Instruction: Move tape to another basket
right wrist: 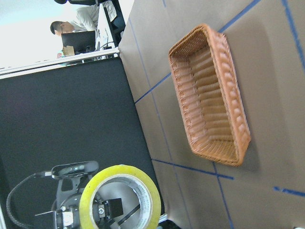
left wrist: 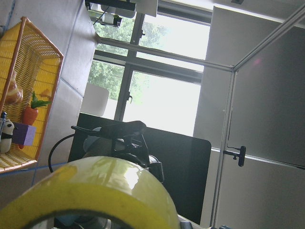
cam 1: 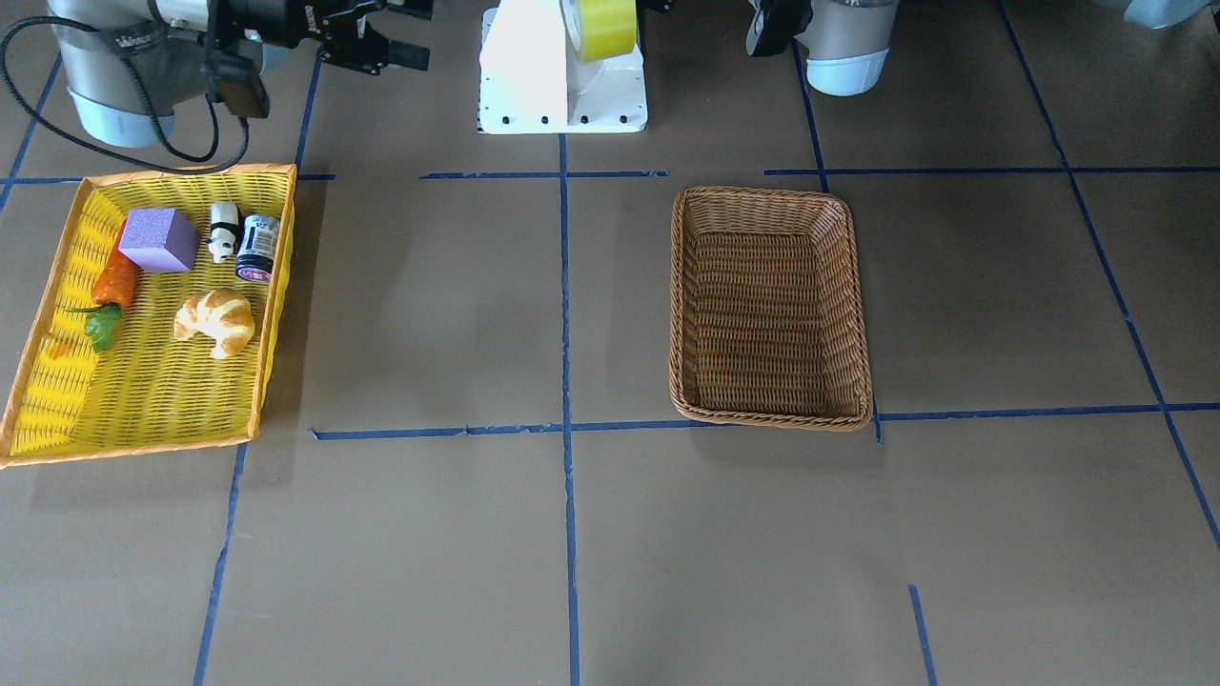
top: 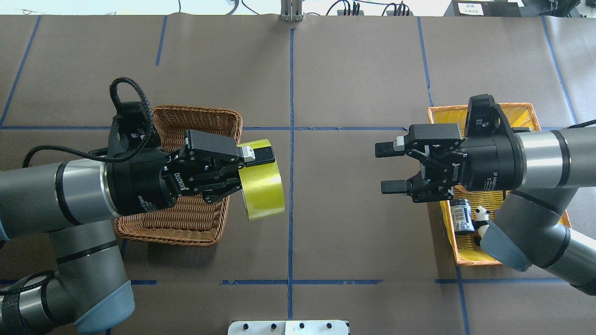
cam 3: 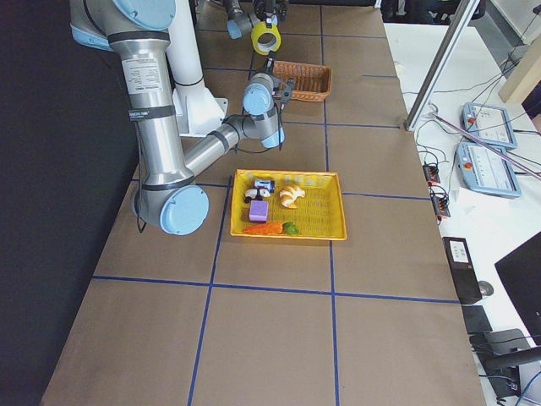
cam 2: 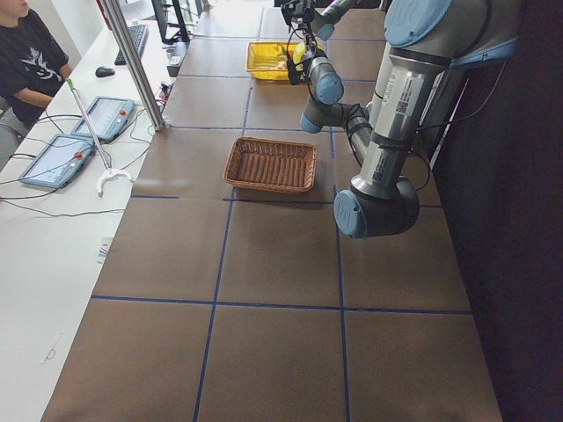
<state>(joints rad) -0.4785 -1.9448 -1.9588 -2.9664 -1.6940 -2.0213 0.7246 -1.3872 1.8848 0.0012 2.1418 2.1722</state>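
Across the brown bench point(top: 354, 70), marked into squares by blue lines, the two arms face each other with open space between them. Under the left arm sits the wicker basket point(cam 1: 770, 195), with no tape in it yet. Well apart, on the right side, lies the yellow tray point(cam 1: 143, 400).

The left gripper point(top: 249, 172) is raised above the bench, its jaws pinching the wall of the tape point(top: 265, 186). The roll hangs on edge in the air, beside the basket on its centre-line side rather than over it. The right gripper point(top: 386, 168) hovers at the tray's edge, jaws spread and holding nothing. In the tray rest a purple block point(cam 1: 159, 239), a croissant point(cam 1: 215, 320), a carrot point(cam 1: 114, 278), a small can point(cam 1: 257, 248) and a panda toy point(cam 1: 223, 231).

The carry into the basket looks unfinished. Released from this spot, the roll would likely miss the rim, land on edge and roll off along the bench. A grip on one wall alone could also let it swing or slip during a quick turn.
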